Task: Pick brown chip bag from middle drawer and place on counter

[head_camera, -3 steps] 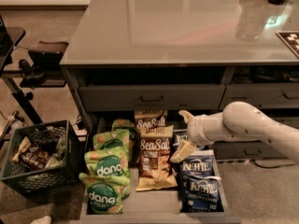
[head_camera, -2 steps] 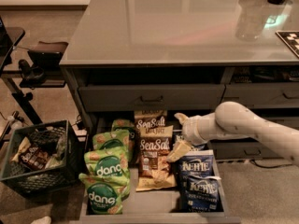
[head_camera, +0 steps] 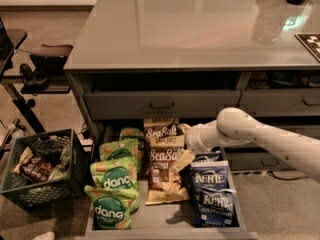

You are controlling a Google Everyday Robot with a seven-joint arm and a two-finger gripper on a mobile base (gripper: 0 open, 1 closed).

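One camera view covers the whole work area.

**Camera view.** The drawer (head_camera: 170,220) stands pulled out below the grey surface (head_camera: 190,29). Bags lie on its floor in three columns: green bags (head_camera: 114,186) at one side, brown in the middle, blue bags (head_camera: 211,194) at the other side. The front brown chip bag (head_camera: 162,176) lies flat, label up, with a second brown bag (head_camera: 161,130) just behind it. The tool (head_camera: 181,145) sits low over the edge of the middle column nearest the blue bags, at the end of the white arm (head_camera: 270,141). Its pale fingers (head_camera: 181,160) stand apart with nothing clamped between them. The lower one overlaps the edge of the front brown bag.

**Step in hand (judgement).** Approach to the grasp. The bag is not yet picked, and the surface holds no chip bag.

**Next move (judgement).**
1. Settle the tool onto one brown bag only.
2. Close on a fold of the crinkly film, keeping clear of the blue bags.
3. Lift straight up past the drawer front before moving to the surface.
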